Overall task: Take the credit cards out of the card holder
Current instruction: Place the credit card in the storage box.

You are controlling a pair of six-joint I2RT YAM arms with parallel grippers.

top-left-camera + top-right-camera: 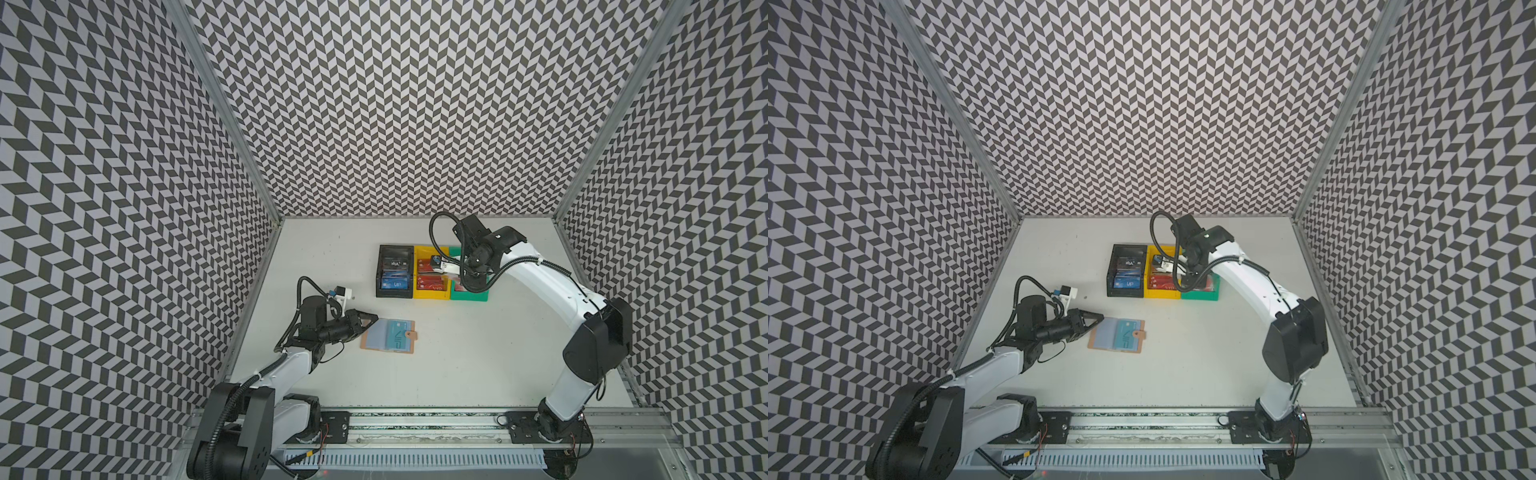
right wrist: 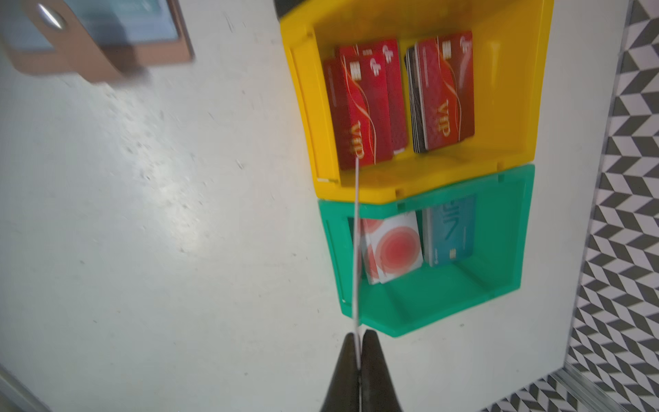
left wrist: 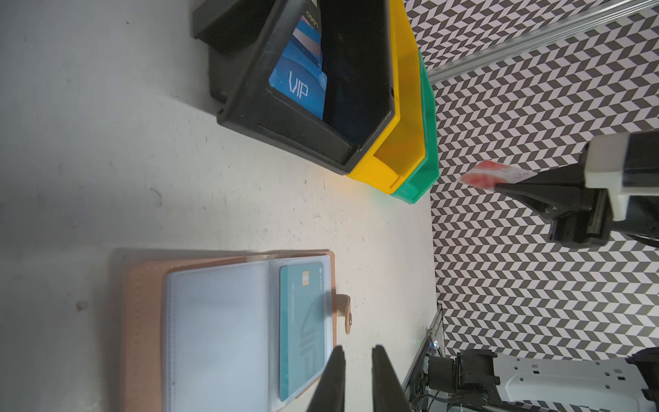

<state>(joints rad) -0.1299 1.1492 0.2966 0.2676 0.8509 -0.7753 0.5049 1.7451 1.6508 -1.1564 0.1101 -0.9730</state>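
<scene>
**Card holder open on table; one card gripped above the bins**

Card holder (image 1: 388,336): lies open and flat on the white table (image 1: 478,357), lower centre-left in both top views. Its pale blue sleeves face up and its snap tab (image 3: 344,312) is folded out. A teal card (image 3: 303,328) sits in the sleeve on the tab side. The other visible sleeve looks empty.

Left gripper (image 3: 356,347): its tips are at the holder's upper left corner in a top view. The jaws stand a narrow gap apart with nothing between them. Contact with the holder cannot be confirmed.

Right gripper (image 2: 358,333): at frame centre in both top views, above the bin row. It is closed tight on a white-and-red card (image 3: 495,173), seen edge-on in the right wrist view.

Bins, side by side and touching:
- The black bin (image 1: 379,270) holds blue VIP cards (image 1: 392,284).
- The yellow bin (image 2: 506,89) holds red VIP cards (image 2: 363,107).
- The green bin (image 2: 499,278) holds white cards with red circles (image 2: 392,246) and a teal VIP card (image 2: 451,232).
</scene>
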